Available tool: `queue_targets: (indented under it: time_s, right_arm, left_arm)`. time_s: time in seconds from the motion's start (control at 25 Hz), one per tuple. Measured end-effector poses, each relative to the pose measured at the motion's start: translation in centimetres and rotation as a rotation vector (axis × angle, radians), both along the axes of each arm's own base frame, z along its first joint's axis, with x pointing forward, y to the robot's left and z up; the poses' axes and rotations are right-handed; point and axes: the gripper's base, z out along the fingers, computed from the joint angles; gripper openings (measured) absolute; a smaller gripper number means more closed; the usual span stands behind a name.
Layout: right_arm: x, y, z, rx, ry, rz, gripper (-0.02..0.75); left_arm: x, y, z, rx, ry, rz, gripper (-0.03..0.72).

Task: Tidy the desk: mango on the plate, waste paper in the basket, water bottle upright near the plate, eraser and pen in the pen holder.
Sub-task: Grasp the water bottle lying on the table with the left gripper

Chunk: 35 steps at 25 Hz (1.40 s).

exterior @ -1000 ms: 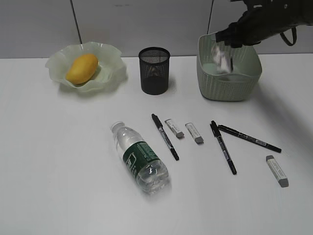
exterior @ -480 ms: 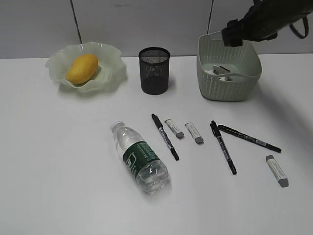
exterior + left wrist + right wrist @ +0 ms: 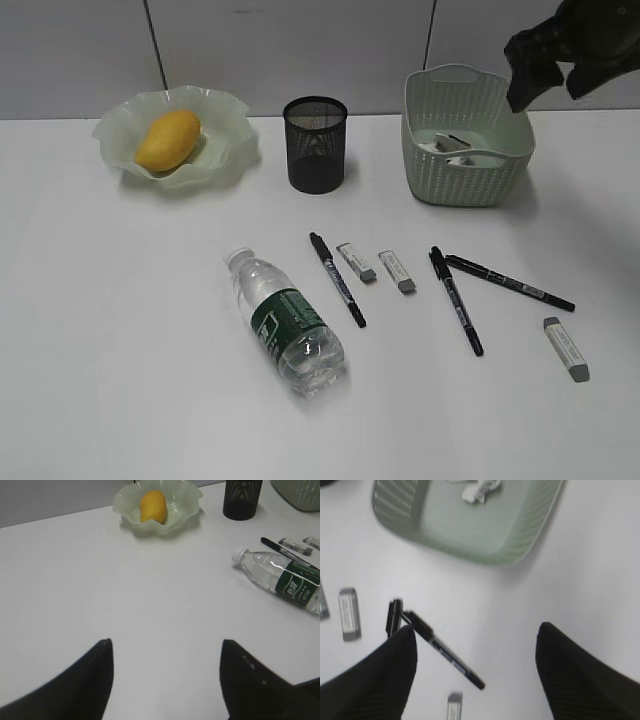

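In the exterior view the wide white surface [image 3: 130,380] carried one oval yellow-orange mango [image 3: 167,139] lying in the pale green wavy-rimmed plate [image 3: 228,150], one black wire-mesh pen holder [image 3: 315,143], one pale green woven-pattern basket [image 3: 468,178] with the crumpled white waste paper [image 3: 461,150] inside it, one clear plastic water bottle [image 3: 287,322] with a dark green label lying on its side, three black pens and three small white-and-grey erasers. The dark right arm [image 3: 575,45] hung above and right of the basket, clear of its rim, with nothing in its grip. In the left wrist view the left gripper [image 3: 165,672] stood with jaws spread and empty high over bare surface, the plate with the mango far ahead of it, the pen holder beyond to the right, and the bottle lying well off to the right beside one pen [image 3: 287,553]. In the blurred right wrist view the right gripper [image 3: 475,667] had its jaws spread wide and empty; the basket with the paper lay ahead of them, and between the fingers below lay two pens [image 3: 442,652] touching at one end, with erasers [image 3: 349,614] nearby.
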Motion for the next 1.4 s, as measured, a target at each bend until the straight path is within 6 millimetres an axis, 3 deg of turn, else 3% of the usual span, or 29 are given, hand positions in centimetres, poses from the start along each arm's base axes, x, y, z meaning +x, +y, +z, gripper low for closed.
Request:
queue_targets:
  time_s: [0.2,0.44,0.6,0.76,1.08,1.4]
  right_arm:
    - [-1.7,-1.2,-0.1,-0.092,0.169,-0.007,0.582]
    - [-3.6,-4.5,2.0,-0.080,0.173,-0.081,0.582]
    - [-6.3,-6.8,3.4,-0.065,0.146,-0.140,0.582]
    - [-10.1,-7.3,3.6,-0.044,0.122,-0.156,0.582]
    - [-20.0,-6.7,1.6,0.075,0.021,-0.168,0.582]
    - [-28.3,-7.0,-1.1,0.074,-0.080,-0.148,0.581]
  left_arm:
    - [0.0,0.0,0.0,0.000,0.000,0.000,0.508]
    - [0.0,0.0,0.0,0.000,0.000,0.000,0.508]
    - [0.0,0.0,0.0,0.000,0.000,0.000,0.508]
    - [0.0,0.0,0.0,0.000,0.000,0.000,0.508]
    - [0.0,0.0,0.0,0.000,0.001,0.000,0.508]
    - [0.0,0.0,0.0,0.000,0.001,0.000,0.508]
